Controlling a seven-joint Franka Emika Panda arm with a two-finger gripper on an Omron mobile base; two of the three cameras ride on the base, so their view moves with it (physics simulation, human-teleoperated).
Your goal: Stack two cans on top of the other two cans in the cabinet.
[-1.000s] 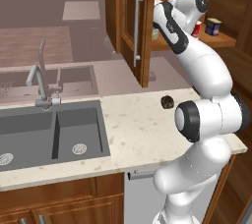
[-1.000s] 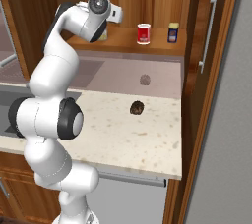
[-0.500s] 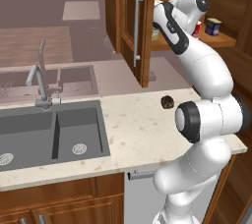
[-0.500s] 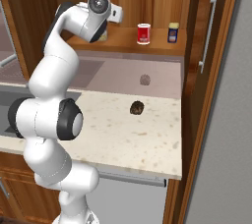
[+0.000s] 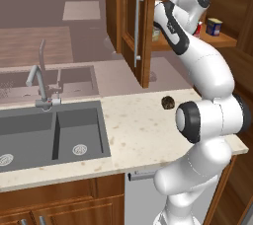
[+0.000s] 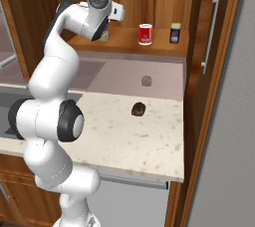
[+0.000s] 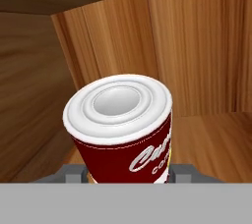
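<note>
Jaws pinch a red cylindrical can with white script and pale ringed lid (image 7: pixel 120 129), held upright and close inside the tall reddish-brown wooden cabinet (image 5: pixel 129 26), likely so it can go straight down onto another can. Gripper (image 6: pixel 105 31) sits at the shelf's left end. 2nd red-and-white can (image 6: pixel 145 34) stands mid-shelf; small dark-blue can with yellowish label (image 6: pixel 175 33) near the right end, apart. Small dark lump (image 6: pixel 138 109) lies on the speckled tabletop (image 6: pixel 124 141).
</note>
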